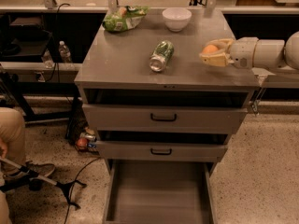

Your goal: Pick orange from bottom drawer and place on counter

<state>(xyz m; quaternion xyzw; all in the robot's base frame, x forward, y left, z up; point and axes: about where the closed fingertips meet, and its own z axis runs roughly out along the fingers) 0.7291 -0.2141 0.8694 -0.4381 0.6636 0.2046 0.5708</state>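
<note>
Green bag (124, 17) at the rear left corner of the bench (117, 62); bottom drawer (159, 195) pulled out below the bench front; can (161, 56) lying on its side at bench centre; white bowl (176, 18) at the rear edge. Over the bench's right side, the gripper (208, 54) — fingers closed around the orange (210, 49) — holds the fruit.

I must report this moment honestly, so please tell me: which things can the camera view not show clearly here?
- Camera view: whether the orange touches the counter; the claw, over the counter's right side, hides its underside.
- The bottom drawer: its front is cut off by the lower edge.
- The can: label too small to read.
</note>
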